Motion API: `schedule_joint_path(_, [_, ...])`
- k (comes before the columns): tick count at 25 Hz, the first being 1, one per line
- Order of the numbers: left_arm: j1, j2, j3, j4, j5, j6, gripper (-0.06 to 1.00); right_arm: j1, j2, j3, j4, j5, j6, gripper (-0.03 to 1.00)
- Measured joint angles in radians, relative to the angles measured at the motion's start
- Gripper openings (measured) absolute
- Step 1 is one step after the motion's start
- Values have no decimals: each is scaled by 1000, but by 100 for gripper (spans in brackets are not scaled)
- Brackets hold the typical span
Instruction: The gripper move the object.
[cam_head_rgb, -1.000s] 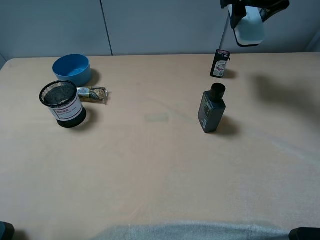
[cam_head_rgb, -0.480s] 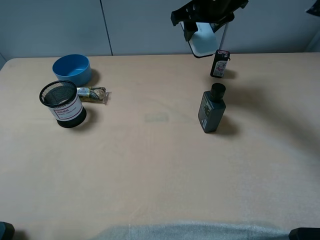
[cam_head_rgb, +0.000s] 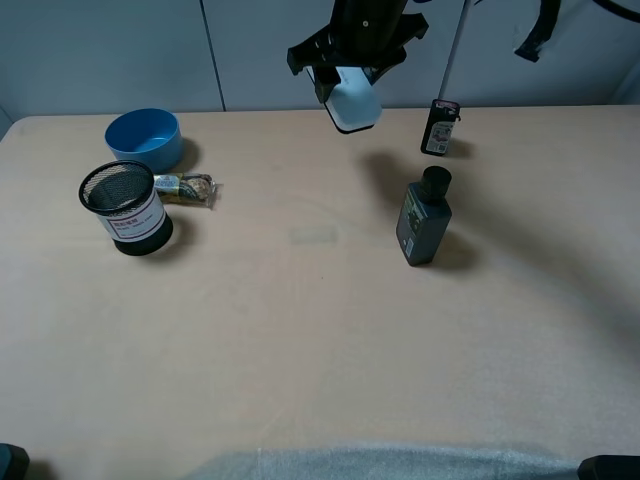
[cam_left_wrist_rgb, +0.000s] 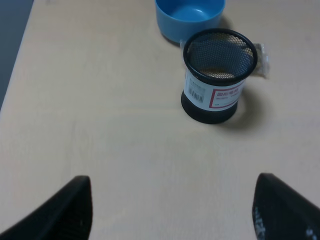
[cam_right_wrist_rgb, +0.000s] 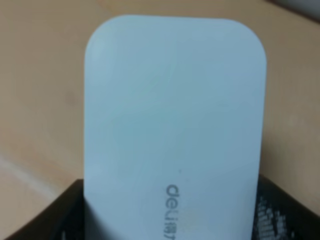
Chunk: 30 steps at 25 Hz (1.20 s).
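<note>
My right gripper (cam_head_rgb: 352, 72) hangs high over the table's far middle, shut on the flat white rounded-rectangular object (cam_head_rgb: 355, 103). The object hangs down from the black fingers, above the table surface. In the right wrist view the object (cam_right_wrist_rgb: 175, 125) fills the frame, with grey "deli" lettering, and the dark fingers (cam_right_wrist_rgb: 280, 212) show at its lower sides. My left gripper (cam_left_wrist_rgb: 170, 210) is open and empty; its two dark fingertips (cam_left_wrist_rgb: 67, 210) show low over bare table near the black mesh cup (cam_left_wrist_rgb: 217, 75).
A dark grey bottle with black cap (cam_head_rgb: 424, 216) stands right of centre. A small black upright packet (cam_head_rgb: 440, 127) stands behind it. At the left are a blue bowl (cam_head_rgb: 144, 138), the black mesh cup (cam_head_rgb: 126, 208) and a wrapped snack (cam_head_rgb: 186, 187).
My right gripper has carried the white object leftwards, from the far right corner to above the table's far middle, and a little lower. The left arm has not moved.
</note>
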<state>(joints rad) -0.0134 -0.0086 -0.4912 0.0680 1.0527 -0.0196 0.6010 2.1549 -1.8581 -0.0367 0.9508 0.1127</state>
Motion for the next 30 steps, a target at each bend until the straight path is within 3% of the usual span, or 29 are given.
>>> schedule_joint_path(13, [0,0,0,0,0,0,73,-4,94,-1,4,30,-79,46])
schedule_joint_path(30, [0,0,0,0,0,0,73,-109,164,-2,-10,-9,-123,46])
